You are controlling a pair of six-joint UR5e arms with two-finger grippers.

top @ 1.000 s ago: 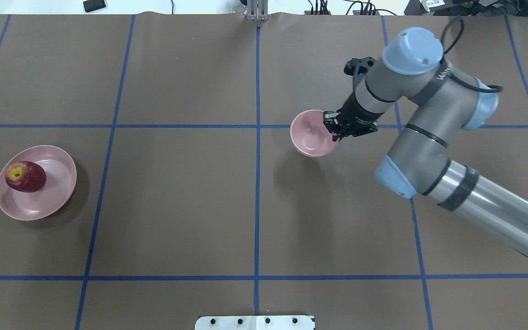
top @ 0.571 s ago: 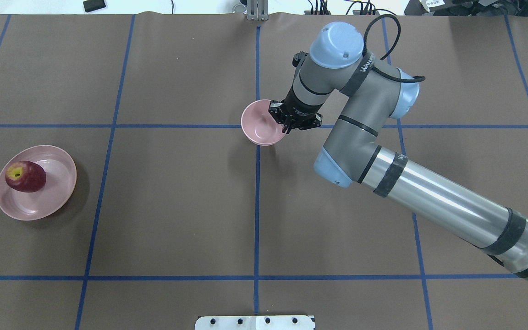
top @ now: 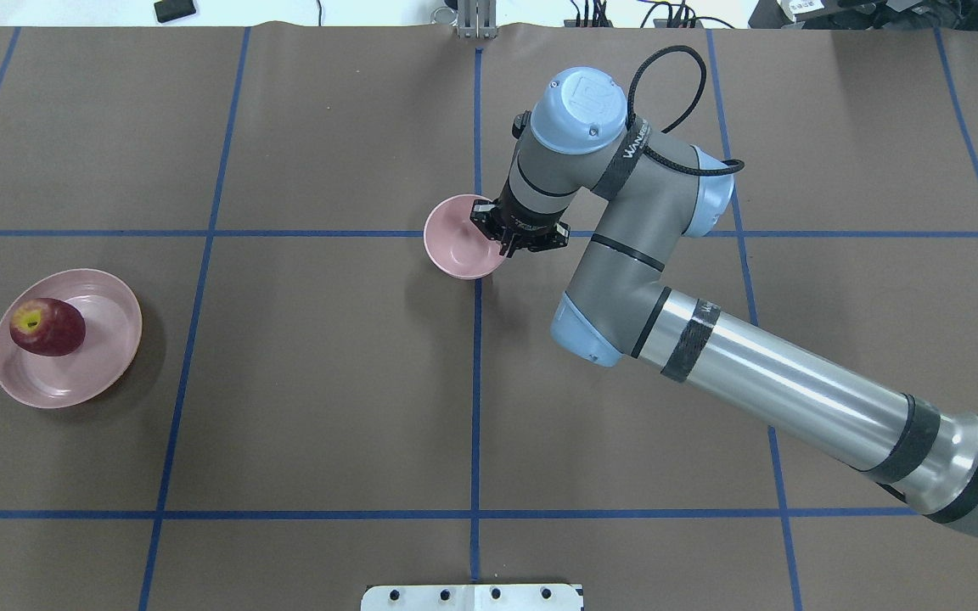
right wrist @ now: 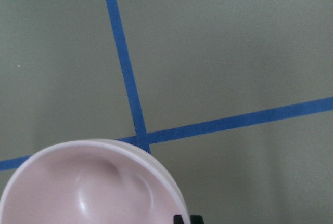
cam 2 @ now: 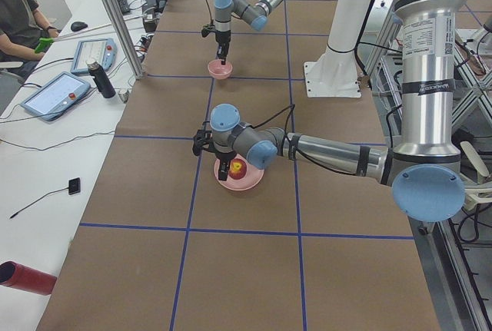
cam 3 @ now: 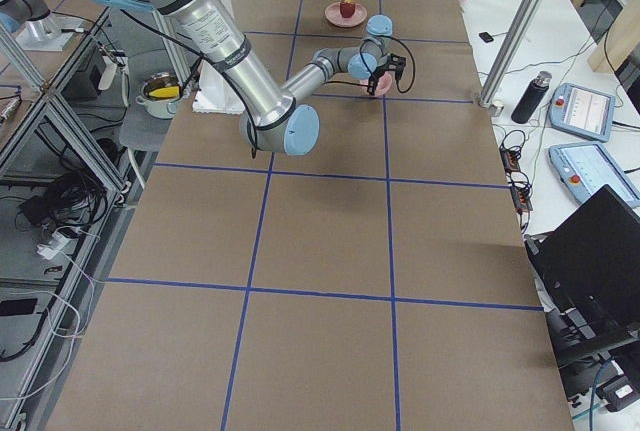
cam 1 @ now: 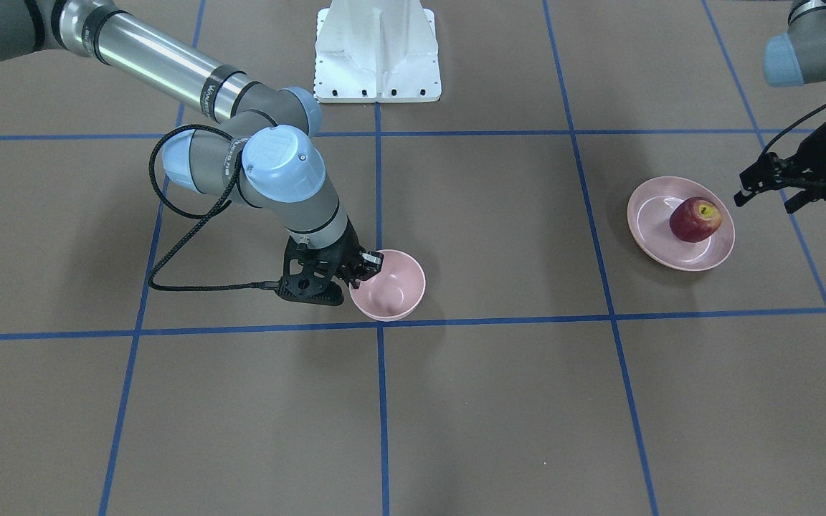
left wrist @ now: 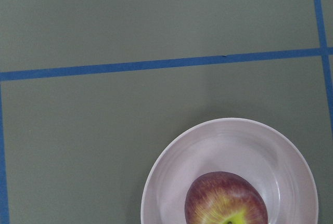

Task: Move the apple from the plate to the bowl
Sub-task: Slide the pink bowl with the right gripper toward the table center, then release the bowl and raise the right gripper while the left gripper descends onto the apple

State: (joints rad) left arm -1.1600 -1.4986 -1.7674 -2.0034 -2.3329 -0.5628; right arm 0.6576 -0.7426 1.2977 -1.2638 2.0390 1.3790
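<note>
The dark red apple [top: 47, 327] lies on the shallow pink plate [top: 103, 361] at the table's left end. Both also show in the front view, the apple [cam 1: 695, 219] and the plate [cam 1: 649, 215], and in the left wrist view, the apple [left wrist: 226, 203] and the plate [left wrist: 229, 141]. My left gripper [cam 1: 764, 203] hovers open and empty beside the plate. My right gripper [top: 502, 235] is shut on the rim of the small deep pink bowl [top: 458, 240], low over the table's centre line. The bowl [cam 1: 391, 287] is empty.
Blue tape lines cross the brown table. The white base mount [cam 1: 377, 50] stands at the robot's side. Off the far edge, a side table holds tablets [cam 2: 54, 94] and a dark bottle [cam 2: 100, 79]; a seated operator [cam 2: 19, 16] is there.
My right arm has carried the bowl leftward from the right half to the centre line. The left gripper has edged further into the overhead view. Apple and plate have not moved.
</note>
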